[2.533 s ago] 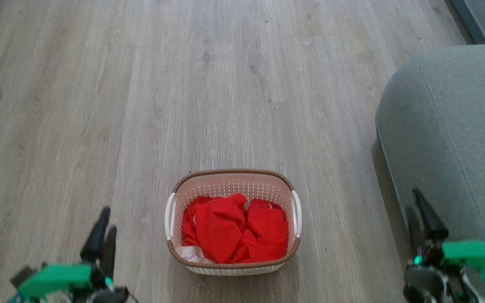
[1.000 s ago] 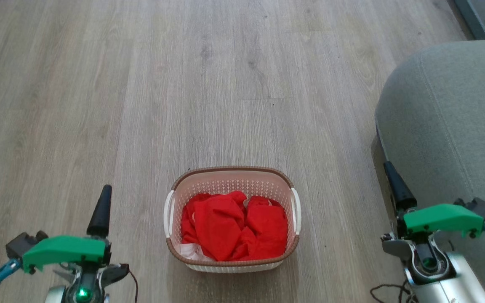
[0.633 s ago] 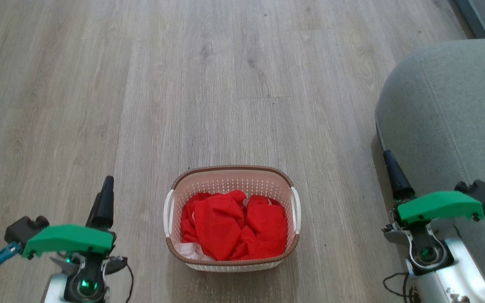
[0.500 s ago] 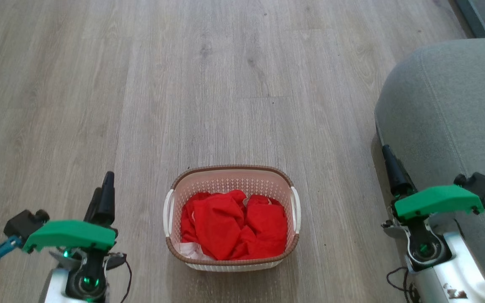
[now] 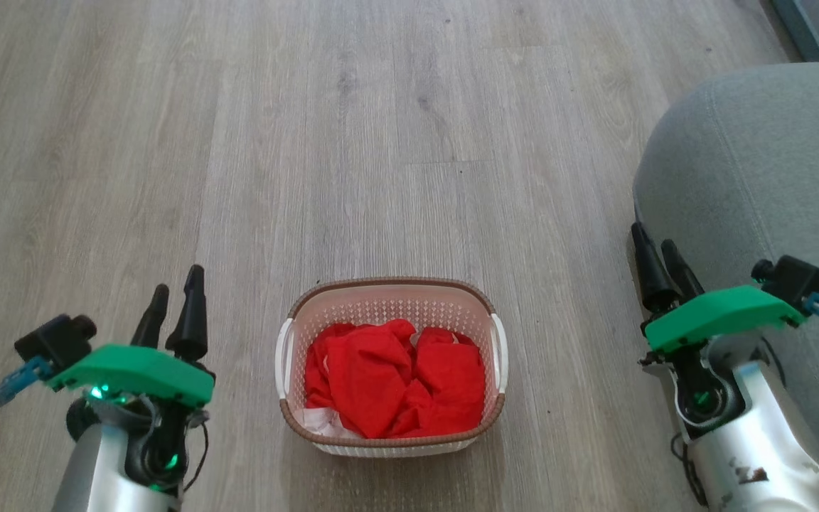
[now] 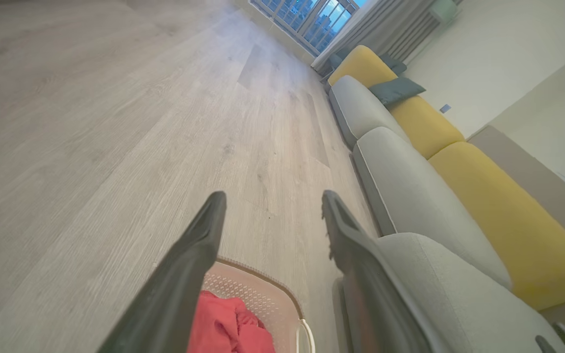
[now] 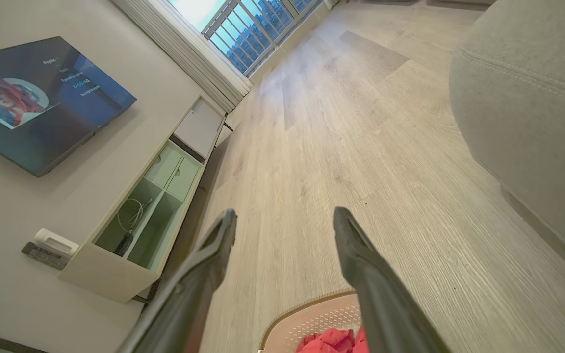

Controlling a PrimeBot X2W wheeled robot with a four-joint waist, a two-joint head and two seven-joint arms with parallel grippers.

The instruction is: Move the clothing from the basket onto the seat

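Both grippers moved forward since half second before. Left gripper (image 5: 177, 284) jaws apart, empty, left of basket (image 5: 388, 282). Right gripper (image 5: 653, 238) jaws apart, empty, just beside seat (image 5: 758, 163) edge. Clothing (image 5: 395, 384) lies inside basket, on floor (image 5: 310, 142) between grippers.

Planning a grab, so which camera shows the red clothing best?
The head view: the clothing lies unobstructed in the basket. The left wrist view catches a patch; the right wrist view a sliver at its bottom edge.
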